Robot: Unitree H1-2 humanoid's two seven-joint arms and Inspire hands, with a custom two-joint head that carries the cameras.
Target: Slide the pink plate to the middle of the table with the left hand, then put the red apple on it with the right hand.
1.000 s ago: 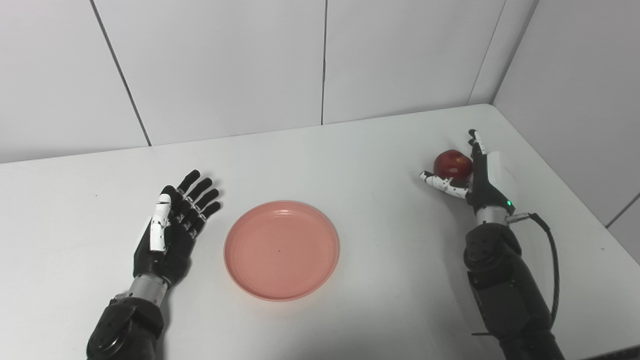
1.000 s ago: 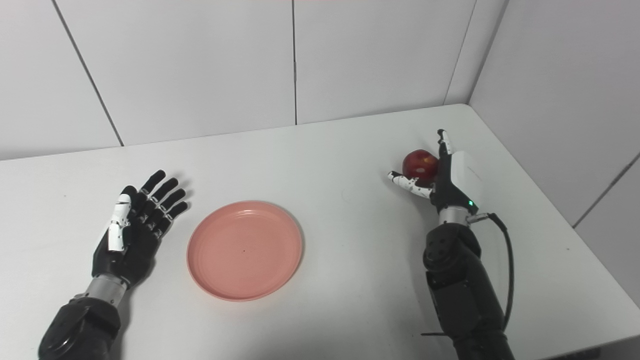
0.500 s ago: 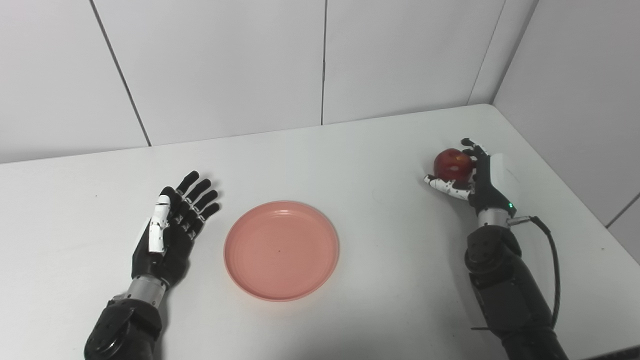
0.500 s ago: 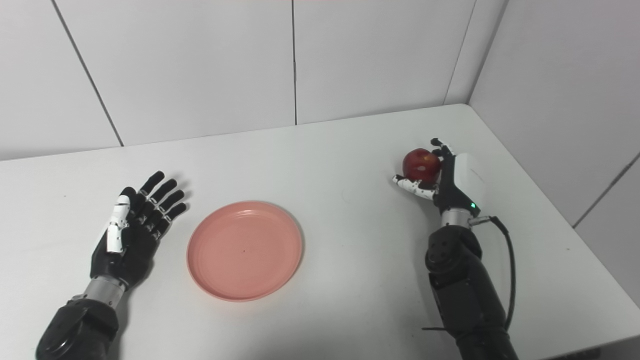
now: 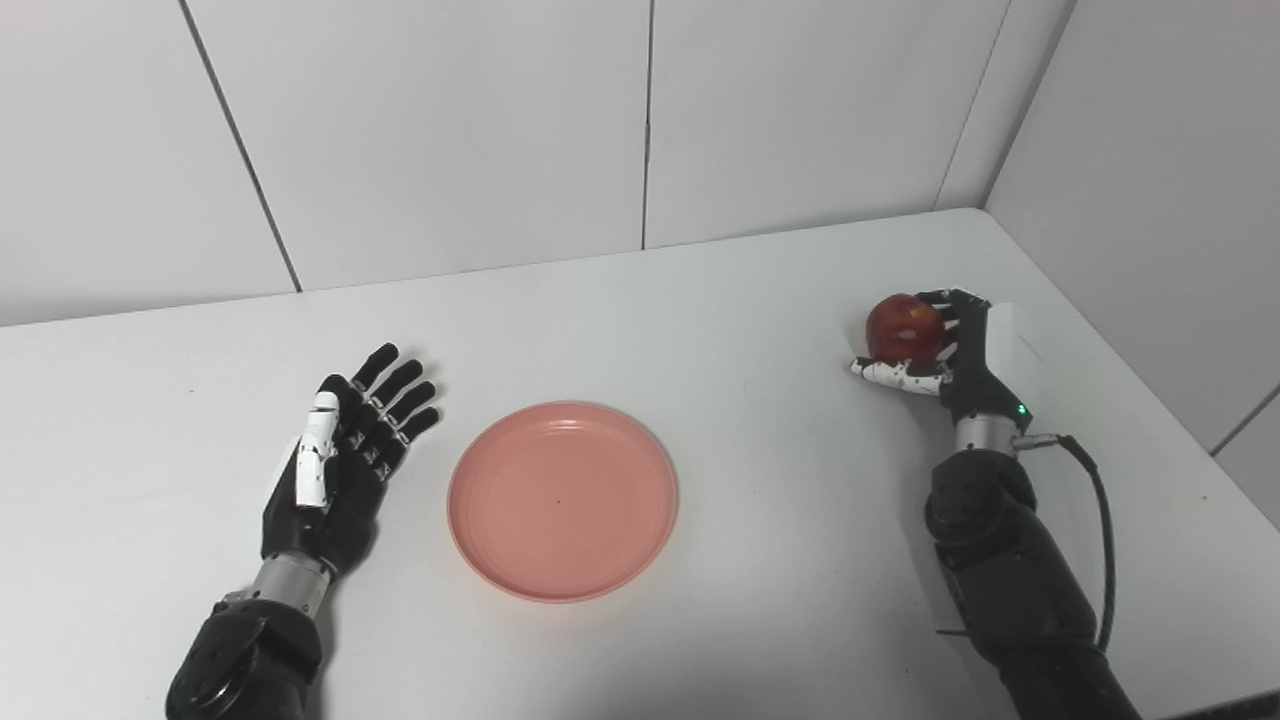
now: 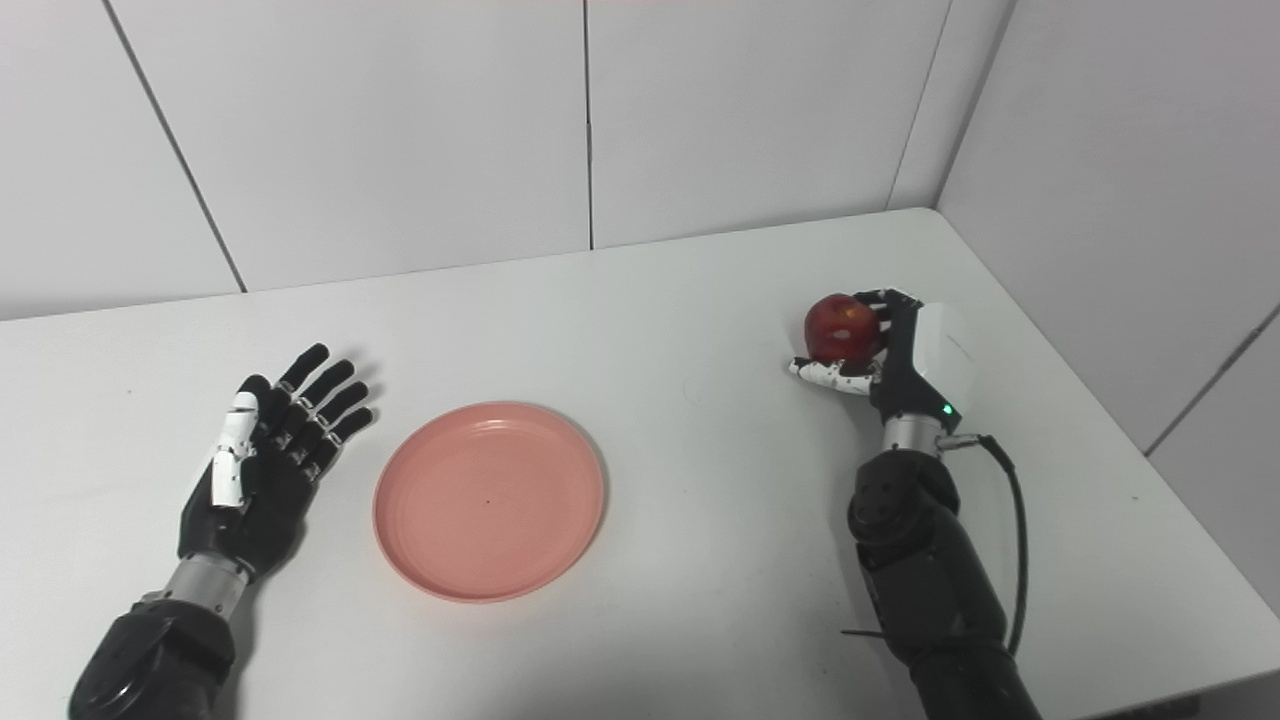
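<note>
The pink plate (image 5: pixel 562 498) lies flat near the middle of the white table (image 5: pixel 700 330), with nothing on it. My left hand (image 5: pixel 345 462) rests open just left of the plate, fingers spread, a small gap from its rim. At the right side, the red apple (image 5: pixel 904 326) sits in my right hand (image 5: pixel 955 350), whose fingers curl over its far side with the thumb underneath. The apple looks lifted slightly off the table.
Grey wall panels close off the table at the back and along the right side, meeting in the far right corner. A black cable (image 5: pixel 1100 520) loops from my right wrist. Bare tabletop lies between the plate and the apple.
My right hand's fingers have curled shut around the apple and raised it slightly. My left hand has drawn back a little toward me. The plate has not moved.
</note>
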